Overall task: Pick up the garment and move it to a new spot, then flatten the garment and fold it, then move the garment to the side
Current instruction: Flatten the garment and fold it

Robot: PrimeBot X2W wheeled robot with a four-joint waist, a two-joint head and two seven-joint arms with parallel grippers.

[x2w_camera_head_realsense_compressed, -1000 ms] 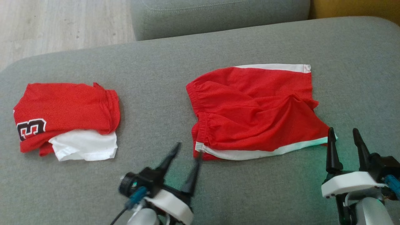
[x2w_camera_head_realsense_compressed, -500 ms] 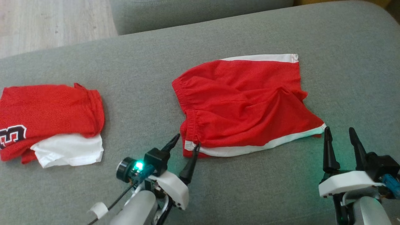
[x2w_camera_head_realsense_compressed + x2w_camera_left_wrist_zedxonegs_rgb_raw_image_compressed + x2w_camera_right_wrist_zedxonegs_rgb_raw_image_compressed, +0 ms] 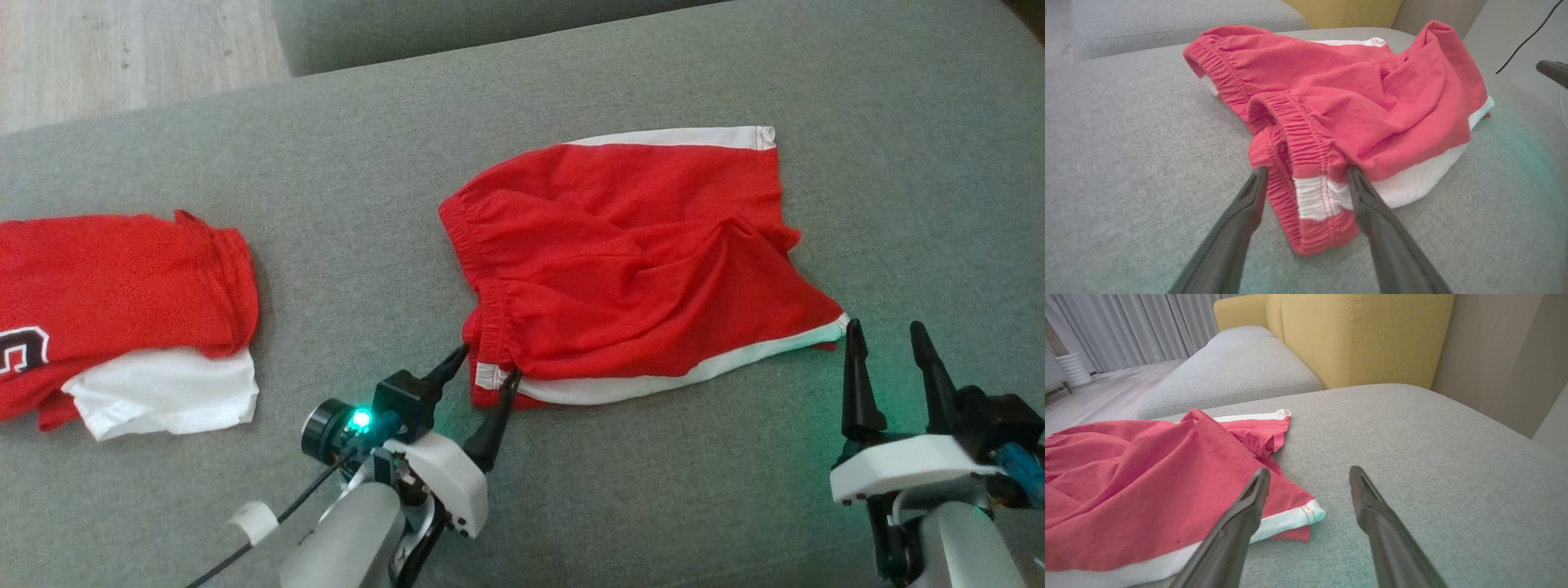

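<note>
Seeing the red shorts [image 3: 637, 269] rumpled on the grey sofa cushion [image 3: 620, 506], well apart from a folded red jersey [image 3: 122, 278] at left. Got the left claw [image 3: 490, 361] spread wide astride the waistband corner and the right claw [image 3: 884, 324] spread wide just beside the white-trimmed hem corner, gripping nothing. Looks like pre-grasp: lift, move, flatten, fold and set-aside all left to do.

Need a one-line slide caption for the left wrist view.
Open left claw straddles the waistband corner of rumpled red shorts lying on a grey sofa cushion.
</note>
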